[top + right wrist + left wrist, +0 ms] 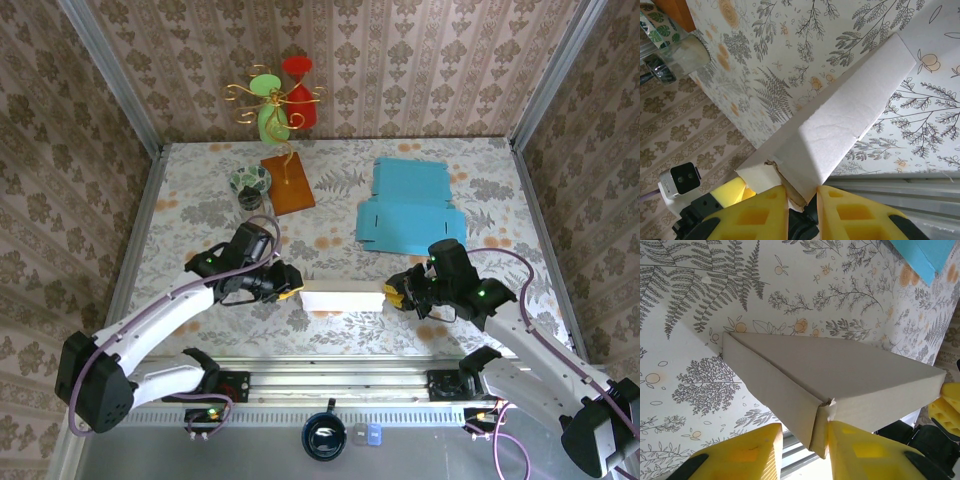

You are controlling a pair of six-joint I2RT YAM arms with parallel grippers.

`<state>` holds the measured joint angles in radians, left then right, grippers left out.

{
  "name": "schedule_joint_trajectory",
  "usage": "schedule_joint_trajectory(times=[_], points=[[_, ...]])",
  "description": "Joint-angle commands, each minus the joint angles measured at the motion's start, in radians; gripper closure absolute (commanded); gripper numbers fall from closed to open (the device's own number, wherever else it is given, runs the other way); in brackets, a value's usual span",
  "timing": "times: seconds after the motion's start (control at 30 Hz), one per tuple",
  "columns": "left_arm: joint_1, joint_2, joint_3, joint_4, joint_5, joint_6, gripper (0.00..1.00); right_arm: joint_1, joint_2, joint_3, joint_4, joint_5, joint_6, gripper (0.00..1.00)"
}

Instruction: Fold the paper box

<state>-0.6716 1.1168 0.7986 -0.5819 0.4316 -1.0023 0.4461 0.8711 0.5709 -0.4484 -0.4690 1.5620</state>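
Two end effectors meet at one white box (pixel 343 298), which is held above the tabletop (pixel 200 215) near its front edge, between the arms. Right end effector (pixel 802 196) closed on the box's end flap, pinched between yellow pads. Left end effector (pixel 805 442) straddles the opposite end wall; one pad touches, a sliver of gap shows on the other side, so firm grip or not I cannot tell. Box looks mostly formed: long walls up, slim shape. Ends likely left to tuck. Blue sheet lies flat, unfolded, well behind

Above the table (pixel 200 190), paper box (pixel 343 298) between left fingers (pixel 291 294) and right fingers (pixel 393 292), flat sheet (pixel 410 215) behind it.
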Motion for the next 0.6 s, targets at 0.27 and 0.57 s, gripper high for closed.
schedule_joint_trajectory(times=[0.27, 0.57], points=[[0.004, -0.023, -0.093, -0.036, -0.032, 0.011, 0.75, 0.008, 0.073, -0.024, -0.174, 0.056, -0.028, 0.78], [0.008, -0.055, -0.179, 0.012, -0.039, -0.012, 0.85, 0.008, 0.081, -0.062, -0.194, 0.052, 0.02, 0.86]])
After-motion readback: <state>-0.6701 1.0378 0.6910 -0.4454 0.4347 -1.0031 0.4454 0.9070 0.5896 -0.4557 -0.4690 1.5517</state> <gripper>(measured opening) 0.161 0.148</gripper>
